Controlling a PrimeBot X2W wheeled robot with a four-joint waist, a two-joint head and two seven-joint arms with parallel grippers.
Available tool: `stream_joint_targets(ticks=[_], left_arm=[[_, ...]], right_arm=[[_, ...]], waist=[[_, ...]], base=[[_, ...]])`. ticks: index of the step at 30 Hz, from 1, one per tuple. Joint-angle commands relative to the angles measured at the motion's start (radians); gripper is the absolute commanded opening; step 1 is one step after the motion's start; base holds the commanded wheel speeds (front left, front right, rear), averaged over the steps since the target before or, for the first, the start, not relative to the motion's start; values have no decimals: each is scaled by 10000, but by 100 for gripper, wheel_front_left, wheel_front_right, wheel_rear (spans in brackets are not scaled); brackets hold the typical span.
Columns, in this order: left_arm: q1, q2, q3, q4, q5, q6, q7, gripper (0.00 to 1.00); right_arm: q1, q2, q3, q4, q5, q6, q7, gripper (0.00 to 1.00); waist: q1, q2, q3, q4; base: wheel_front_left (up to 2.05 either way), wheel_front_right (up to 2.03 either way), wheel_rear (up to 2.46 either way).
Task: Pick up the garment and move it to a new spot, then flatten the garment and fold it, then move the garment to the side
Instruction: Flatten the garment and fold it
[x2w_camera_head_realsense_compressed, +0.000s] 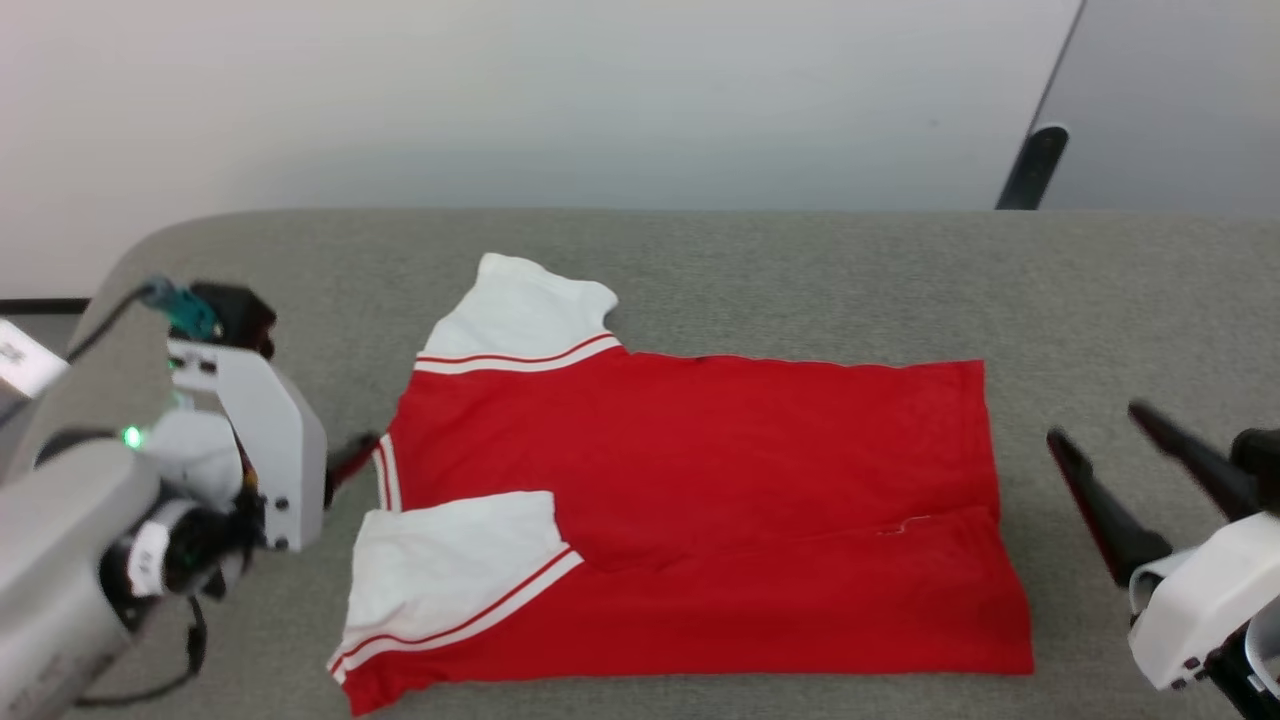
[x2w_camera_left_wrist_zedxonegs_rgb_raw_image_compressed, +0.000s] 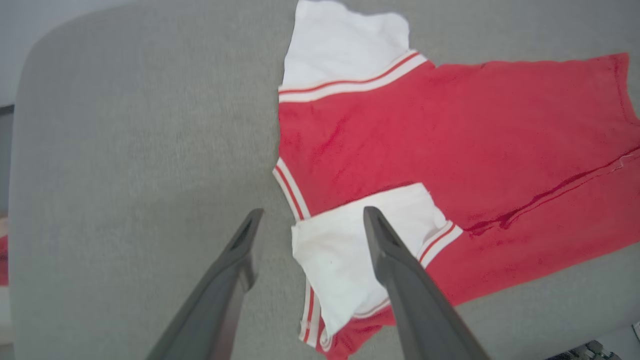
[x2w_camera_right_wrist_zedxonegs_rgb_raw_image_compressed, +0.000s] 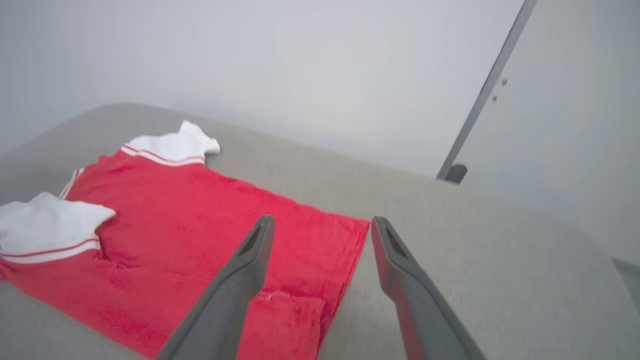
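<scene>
Currently the garment (x2w_camera_head_realsense_compressed: 700, 480) lies flat on the grey tabletop (x2w_camera_head_realsense_compressed: 750, 270), approx mid-surface, w/ the collar end toward the robot's left and the hem (x2w_camera_head_realsense_compressed: 990, 450) toward its right. Plain red side is up. The near long side looks folded over onto the body, so a crease runs lengthwise across the red. The near sleeve (x2w_camera_head_realsense_compressed: 450, 565), white w/ red-white trim, sits on top of the red. The far sleeve (x2w_camera_head_realsense_compressed: 520, 310) sticks out flat on the tabletop toward the wall (x2w_camera_head_realsense_compressed: 500, 100). Striped collar trim (x2w_camera_head_realsense_compressed: 387, 475) shows at the left edge, btwn the two sleeves.

L claw (x2w_camera_left_wrist_zedxonegs_rgb_raw_image_compressed: 312, 211): jaws spread wide, nothing in them. It's at the collar end. In the left wrist view one finger is over bare tabletop just beside the collar, the other over the near sleeve. Neither tip touches cloth. In the head view it's mostly hidden behind its own white wrist housing, w/ one fingertip poking out just beside the collar trim.

R claw (x2w_camera_head_realsense_compressed: 1098, 422): also spread wide, empty. It's just off the hem end, over bare tabletop, apart from the garment. In the right wrist view its fingers frame the hem's far corner, one over red cloth, one over grey.

Dark post (x2w_camera_head_realsense_compressed: 1030, 165) stands behind the tabletop's far edge, at right.
</scene>
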Motion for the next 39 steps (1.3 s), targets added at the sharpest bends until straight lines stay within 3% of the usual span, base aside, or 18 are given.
stream_joint_targets(ticks=[1, 7, 15, 29, 39], left_arm=[[-242, -25, 211, 101, 189, -143, -439, 100], [-814, -70, 585, 423, 717, -506, -1342, 100], [-1863, -213, 783, 975, 1209, -946, -1437, 100], [-4279, -65, 374, 2960, 1636, -2242, 1362, 100], [-5342, -154, 234, 4035, 1749, -2459, 2690, 100]], right_arm=[[-156, 65, 38, -169, -501, -16, -1075, 100], [-344, 592, 212, -307, -1551, -16, -3431, 100], [-785, 908, 421, -220, -1940, -16, -4429, 100], [-1733, 1284, 728, -83, -1896, -16, -4996, 100], [-2012, 1455, 979, 49, -1864, -16, -5258, 100]], waist=[[0, 0, 101, -284], [0, 0, 603, -803], [0, 0, 1622, -1348], [0, 0, 4057, -2576], [0, 0, 4912, -2903]], base=[[0, 0, 0], [0, 0, 0], [0, 0, 0], [0, 0, 0], [0, 0, 0]])
